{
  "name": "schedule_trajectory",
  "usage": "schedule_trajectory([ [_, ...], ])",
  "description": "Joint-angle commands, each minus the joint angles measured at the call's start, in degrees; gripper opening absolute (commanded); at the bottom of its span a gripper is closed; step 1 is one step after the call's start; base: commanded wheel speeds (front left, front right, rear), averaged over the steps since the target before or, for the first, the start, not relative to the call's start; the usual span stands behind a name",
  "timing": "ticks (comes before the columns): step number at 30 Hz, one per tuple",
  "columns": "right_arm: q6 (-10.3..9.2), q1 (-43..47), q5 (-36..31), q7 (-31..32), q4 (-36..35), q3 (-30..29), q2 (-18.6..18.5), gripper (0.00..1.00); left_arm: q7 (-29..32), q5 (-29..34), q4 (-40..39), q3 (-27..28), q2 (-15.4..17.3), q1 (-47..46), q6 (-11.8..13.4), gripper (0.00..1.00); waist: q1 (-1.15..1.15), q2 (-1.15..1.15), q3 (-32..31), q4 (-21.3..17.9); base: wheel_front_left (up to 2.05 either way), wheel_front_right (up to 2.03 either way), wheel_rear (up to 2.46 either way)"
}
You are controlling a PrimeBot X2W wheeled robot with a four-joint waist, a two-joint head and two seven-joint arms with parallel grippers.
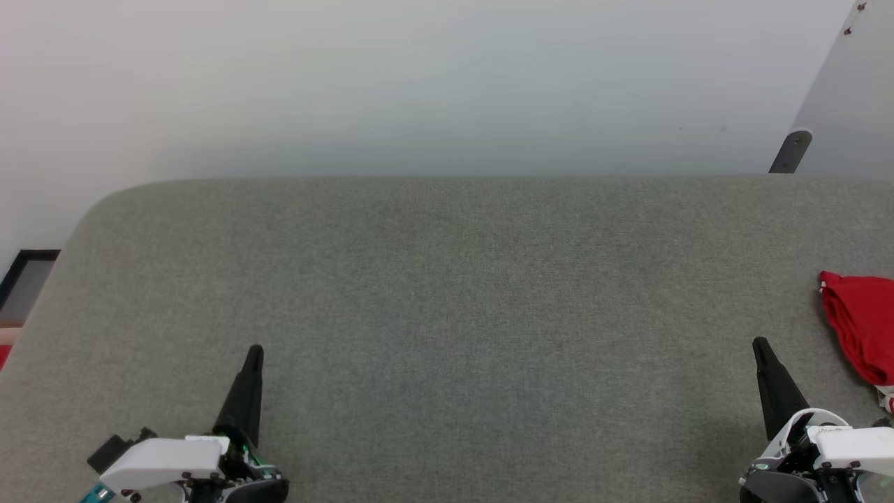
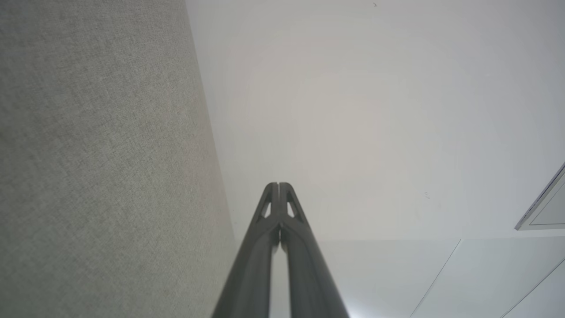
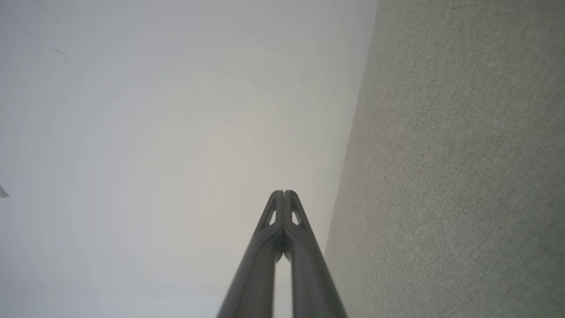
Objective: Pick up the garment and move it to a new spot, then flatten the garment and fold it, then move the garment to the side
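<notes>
Over at about 7 o'clock on the grey fabric surface (image 1: 447, 293), the left gripper (image 1: 255, 351) hangs well above the cloth. Its dark fingers point toward 12 o'clock, at the white wall (image 1: 419, 84). In the left wrist view the left gripper (image 2: 278, 185) has its jaws pressed together tip to tip, with nothing between them. The grey surface (image 2: 97, 168) runs along one side there and the pale wall (image 2: 375, 110) lies ahead.

The middle of the surface is flat grey weave.

At about 5 o'clock the right gripper (image 1: 760, 344) sits in the same pose, its fingers leaning slightly toward 11 o'clock. The right wrist view shows the right gripper (image 3: 284, 193) with its jaws likewise closed against each other and gripping nothing.

The garment (image 1: 862, 325) lies on the surface at roughly 3 to 4 o'clock, hard against the right edge of the head view, which cuts it off. It is a compact red bundle with a bit of white trim at its lower end. It sits at about 2 o'clock from the right gripper's tip, near it but not touching.

A grey panel (image 1: 845, 98) leans at the far corner, around 2 o'clock.
</notes>
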Motion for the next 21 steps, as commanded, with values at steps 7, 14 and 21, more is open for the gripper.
schedule_trajectory([
  [7, 0.02, -0.2, 0.1, 0.1, 0.0, 0.0, 0.2, 0.0, 0.1, 0.0, 0.1, 0.2, -0.1, -0.6, -0.3, 0.0, 0.0, 0.0, 0.0, 0.0, 0.0, 0.0, 0.0],
  [14, 0.02, -0.2, 0.1, 0.1, 0.0, 0.0, 0.2, 0.0, 0.1, 0.0, 0.1, 0.2, -0.1, -0.6, -0.3, 0.0, 0.0, 0.0, 0.0, 0.0, 0.0, 0.0, 0.0],
  [21, 0.02, -0.2, 0.1, 0.0, 0.0, 0.0, 0.2, 0.0, 0.1, 0.0, 0.1, 0.2, -0.2, -0.6, -0.3, 0.0, 0.0, 0.0, 0.0, 0.0, 0.0, 0.0, 0.0],
])
